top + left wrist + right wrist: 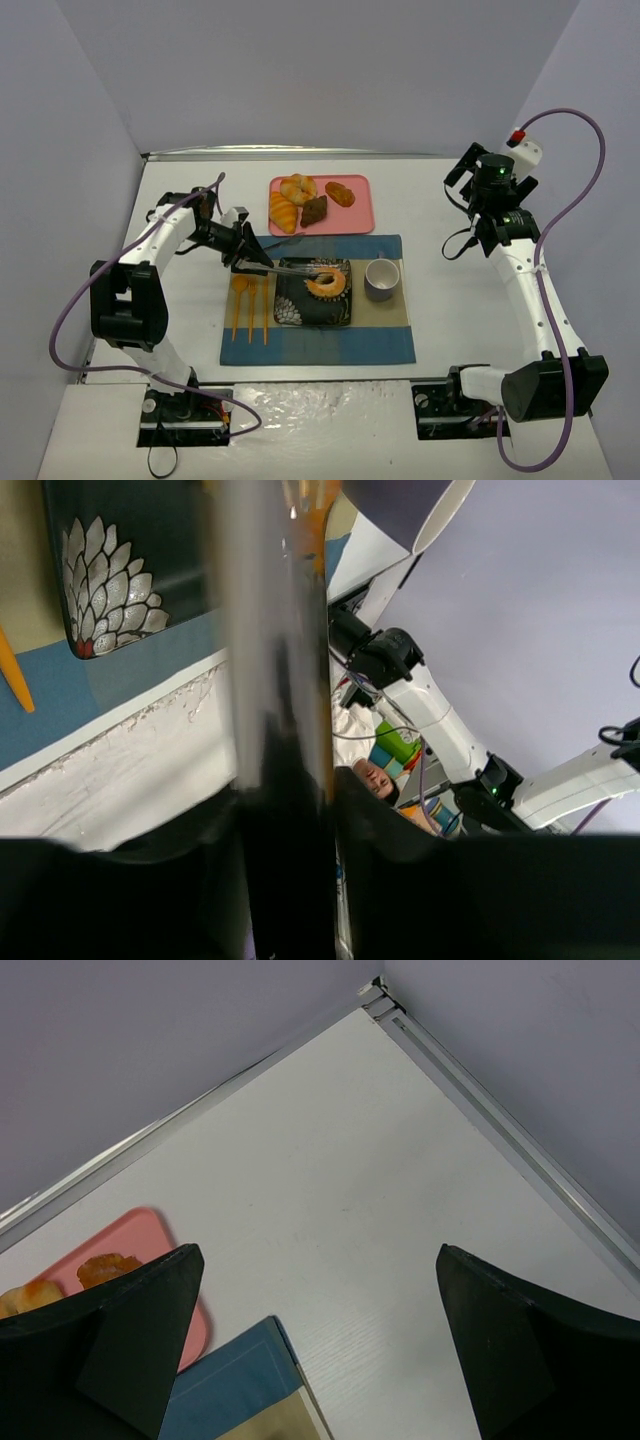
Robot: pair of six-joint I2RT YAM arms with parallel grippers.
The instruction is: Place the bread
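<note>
The bread [326,284], a golden ring-shaped bun, is over the black flower-patterned plate [290,310] on the placemat. My left gripper [246,258] is shut on metal tongs [295,268], whose tips reach right and close around the bun. I cannot tell whether the bun rests on the plate or hangs just above it. In the left wrist view the tongs [270,680] are a blurred bar between the jaws, with an orange edge of bread [318,510] at the tip. My right gripper [458,185] is open and empty at the back right, above bare table [318,1260].
A pink tray [355,215] at the back holds a croissant [282,212], a round pastry [298,187], a dark brown piece [315,210] and an oval roll [340,193]. A lilac cup [382,279] stands right of the plate. Orange cutlery [249,305] lies left of it on the blue placemat [320,345].
</note>
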